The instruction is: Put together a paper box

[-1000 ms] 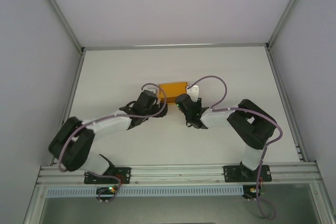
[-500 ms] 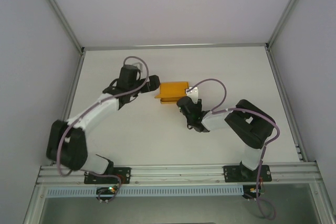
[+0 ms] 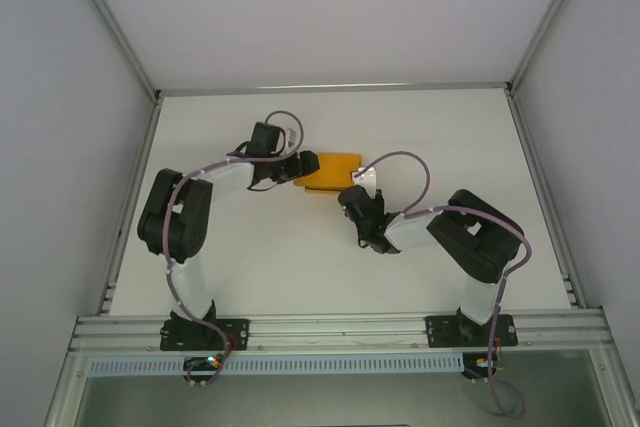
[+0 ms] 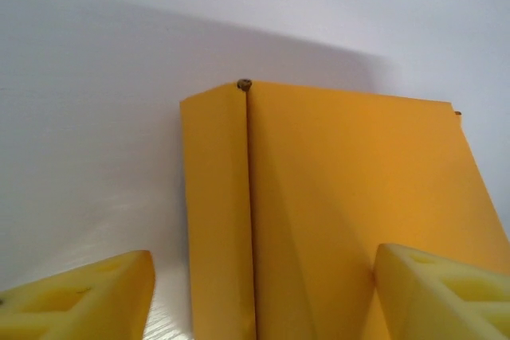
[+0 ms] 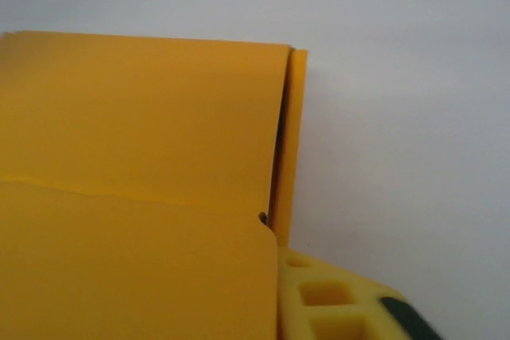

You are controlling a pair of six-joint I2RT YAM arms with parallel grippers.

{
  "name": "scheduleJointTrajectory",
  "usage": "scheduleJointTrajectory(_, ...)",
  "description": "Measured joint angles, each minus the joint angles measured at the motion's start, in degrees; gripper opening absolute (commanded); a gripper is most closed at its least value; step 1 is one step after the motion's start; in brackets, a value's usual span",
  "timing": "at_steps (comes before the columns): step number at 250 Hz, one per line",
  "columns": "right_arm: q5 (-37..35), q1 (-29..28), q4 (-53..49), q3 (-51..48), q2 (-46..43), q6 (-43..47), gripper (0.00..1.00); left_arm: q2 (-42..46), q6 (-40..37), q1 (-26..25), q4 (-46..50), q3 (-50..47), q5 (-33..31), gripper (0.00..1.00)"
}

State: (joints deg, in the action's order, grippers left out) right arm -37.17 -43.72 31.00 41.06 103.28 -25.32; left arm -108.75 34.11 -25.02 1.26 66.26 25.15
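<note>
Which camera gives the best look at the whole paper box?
Top external: the paper box shows nearly whole, from above. Left wrist shows one end with a fold seam; right wrist, a corner with an overlapping flap.

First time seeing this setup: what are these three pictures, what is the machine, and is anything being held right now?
Two robot arms are bolted at a table's near edge. The overhead picture shows both reaching an orange-yellow paper box on the white table. The other two pictures come from a camera on each wrist. The left tool is open, its yellow fingers either side of the box's end. The right tool sits against the card; whether it grips cannot be told.
</note>
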Motion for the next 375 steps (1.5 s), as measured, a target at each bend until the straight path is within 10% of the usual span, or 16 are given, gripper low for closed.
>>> scheduleJointTrajectory(40,5.3,-0.1,-1.6,-6.7,-6.1,0.1,0.62,-3.2,-0.3,-0.1,-2.2,0.0,2.3,0.59)
scheduleJointTrajectory(125,16.0,0.5,-16.8,-10.6,-22.9,-0.3,1.0,-5.9,-0.2,0.2,-5.7,0.9,5.5,0.42)
scheduleJointTrajectory(175,26.9,9.7,-24.2,-3.2,-25.1,-7.5,1.0,-6.9,0.9,1.4,-9.3,0.2,9.4,0.25)
scheduleJointTrajectory(292,52.1,24.2,-24.2,10.7,-5.7,-17.1,0.98,-8.0,10.6,7.1,-27.7,-9.2,20.8,0.29)
scheduleJointTrajectory(375,67.2,24.9,-10.0,16.6,7.9,-25.3,0.75,-8.3,11.0,7.5,-28.6,-9.4,21.6,0.31)
